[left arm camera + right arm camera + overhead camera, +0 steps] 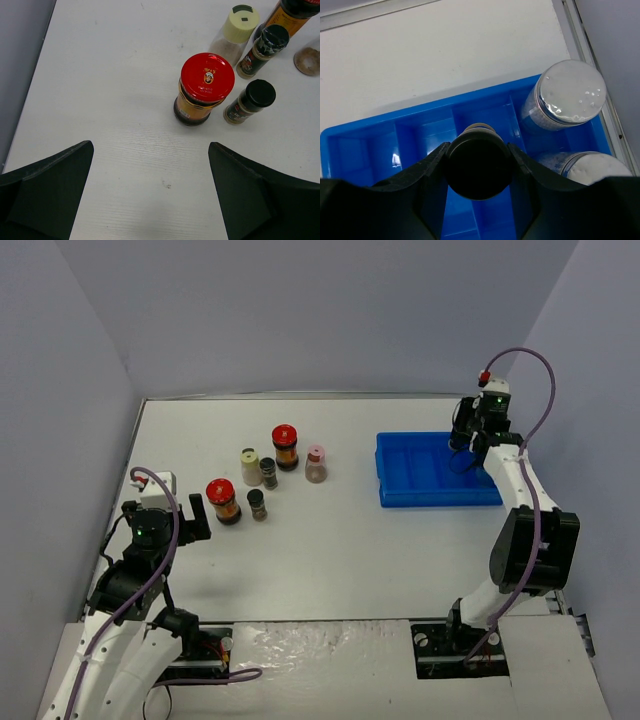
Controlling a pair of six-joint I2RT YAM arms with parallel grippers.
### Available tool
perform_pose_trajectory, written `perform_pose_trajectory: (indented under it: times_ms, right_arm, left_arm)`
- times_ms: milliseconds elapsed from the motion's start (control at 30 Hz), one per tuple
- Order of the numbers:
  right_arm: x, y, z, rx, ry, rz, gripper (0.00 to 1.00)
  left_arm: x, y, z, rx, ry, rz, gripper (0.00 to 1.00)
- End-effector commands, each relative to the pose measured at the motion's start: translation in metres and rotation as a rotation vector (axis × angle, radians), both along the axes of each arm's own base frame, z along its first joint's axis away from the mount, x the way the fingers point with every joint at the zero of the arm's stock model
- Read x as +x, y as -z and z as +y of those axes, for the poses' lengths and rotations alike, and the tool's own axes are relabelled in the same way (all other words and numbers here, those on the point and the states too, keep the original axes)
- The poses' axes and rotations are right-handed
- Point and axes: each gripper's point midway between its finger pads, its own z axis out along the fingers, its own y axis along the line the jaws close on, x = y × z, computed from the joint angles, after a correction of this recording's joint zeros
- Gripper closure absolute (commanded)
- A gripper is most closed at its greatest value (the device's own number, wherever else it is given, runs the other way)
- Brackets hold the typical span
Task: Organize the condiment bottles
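Note:
My right gripper is shut on a tiny black-capped jar, held over a middle compartment of the blue tray. Two silver-lidded jars stand in the tray's right compartments. In the top view the right gripper is over the tray's right end. My left gripper is open and empty, just short of a red-lidded jar. Beyond it stand two black-capped jars, a cream jar, the second red-lidded jar and the pink-capped jar.
The blue tray lies at the right of the white table, close to the right wall. The loose jars cluster left of centre. The left gripper is raised near the table's left edge and the left wall.

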Motion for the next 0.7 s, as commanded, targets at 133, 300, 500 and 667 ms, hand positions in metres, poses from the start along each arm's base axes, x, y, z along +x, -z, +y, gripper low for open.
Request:
perform_pose_trajectory:
  times_ms: [133, 300, 500, 667]
  right_arm:
    - [0.025, 0.007, -0.015, 0.016, 0.037, -0.027, 1.00]
    - [0.034, 0.027, -0.014, 0.026, 0.026, 0.002, 0.99]
    - [0.041, 0.040, -0.016, 0.003, 0.019, 0.005, 0.97]
    - [0.046, 0.045, -0.019, -0.018, 0.015, 0.002, 0.94]
  left_arm:
    - [0.011, -0.022, -0.002, -0.007, 0.003, -0.075, 0.03]
    - [0.011, -0.022, -0.001, -0.005, -0.001, -0.076, 0.03]
    - [0.011, -0.020, -0.001, -0.002, 0.001, -0.069, 0.03]
    - [0.011, -0.020, 0.000, 0.001, -0.002, -0.067, 0.03]
